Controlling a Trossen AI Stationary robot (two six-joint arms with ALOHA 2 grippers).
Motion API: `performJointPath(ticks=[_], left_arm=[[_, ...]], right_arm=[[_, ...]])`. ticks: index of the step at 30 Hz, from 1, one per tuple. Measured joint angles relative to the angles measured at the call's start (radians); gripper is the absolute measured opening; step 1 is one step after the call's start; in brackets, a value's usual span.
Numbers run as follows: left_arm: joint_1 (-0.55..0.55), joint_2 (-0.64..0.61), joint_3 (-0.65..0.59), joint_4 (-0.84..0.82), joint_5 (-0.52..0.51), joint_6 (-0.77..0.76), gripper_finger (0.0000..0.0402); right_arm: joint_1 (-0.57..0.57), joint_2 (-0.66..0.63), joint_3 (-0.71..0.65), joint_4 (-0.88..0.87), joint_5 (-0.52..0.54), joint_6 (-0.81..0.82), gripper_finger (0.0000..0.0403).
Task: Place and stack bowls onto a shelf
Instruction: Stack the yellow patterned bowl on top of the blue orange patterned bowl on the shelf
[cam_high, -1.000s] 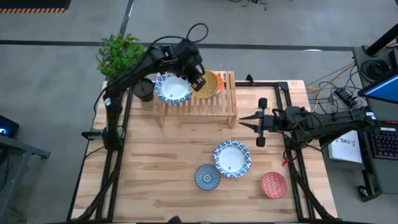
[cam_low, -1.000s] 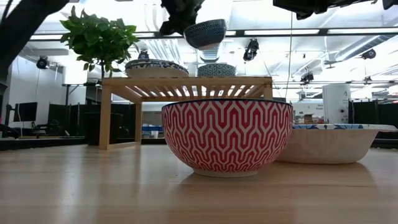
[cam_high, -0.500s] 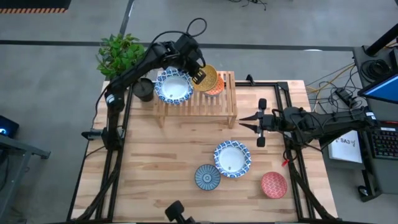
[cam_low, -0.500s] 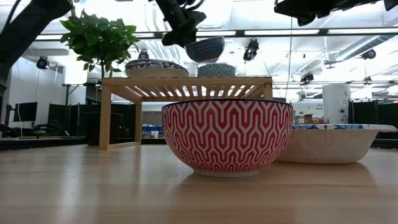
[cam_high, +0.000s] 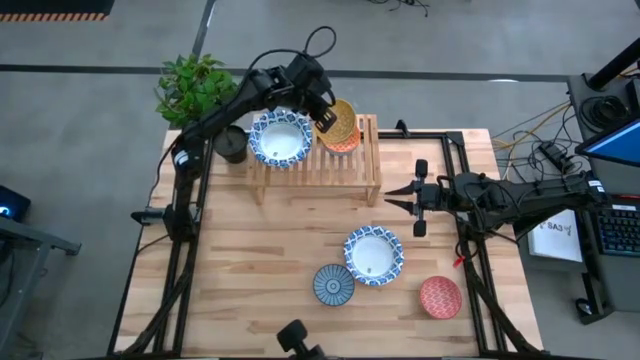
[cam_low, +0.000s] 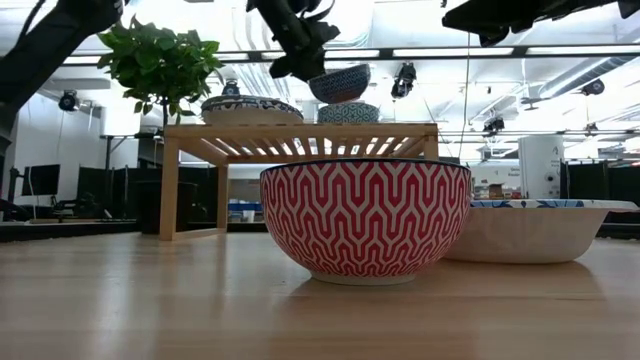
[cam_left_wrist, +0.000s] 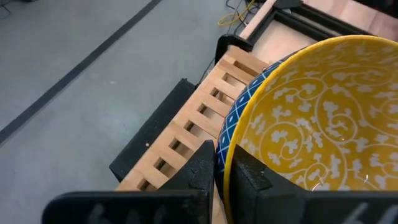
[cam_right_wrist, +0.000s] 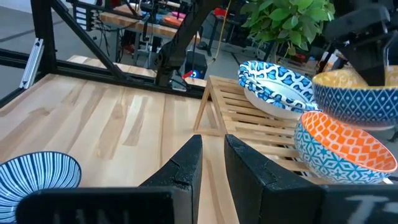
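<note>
The left gripper (cam_high: 322, 112) is clamped on the rim of the round yellow-lined, blue-lattice bowl (cam_left_wrist: 311, 118) — just above the orange patterned bowl (cam_right_wrist: 345, 152) beneath it on the slatted light-wood shelf (cam_high: 340, 165).

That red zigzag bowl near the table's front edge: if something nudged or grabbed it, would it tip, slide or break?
The red bowl would probably slide rather than tip: it sits upright on a narrow foot but is wide and low. It looks like glazed ceramic, so likely rigid, fairly heavy for its size, slippery at the rim, and breakable if dropped. The smooth plank table would offer little grip.
</note>
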Motion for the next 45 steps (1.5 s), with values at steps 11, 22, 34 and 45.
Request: performJointPath(ticks=[11,22,34,45], left_arm=[[-0.001,0.038,0.000,-0.006,0.000,0.000,0.0015],[-0.002,0.038,0.000,-0.024,0.001,0.000,0.0024],[-0.002,0.038,0.000,-0.025,0.002,0.007,0.0084],[-0.004,0.011,0.029,-0.071,0.002,0.055,0.0117]], right_arm=[[0.000,-0.001,0.000,-0.026,0.000,0.001,0.0057],[0.000,-0.001,0.000,-0.025,0.000,-0.002,0.0057],[0.000,-0.001,0.000,-0.025,0.000,-0.001,0.0057],[0.000,-0.001,0.000,-0.029,0.000,-0.002,0.0057]])
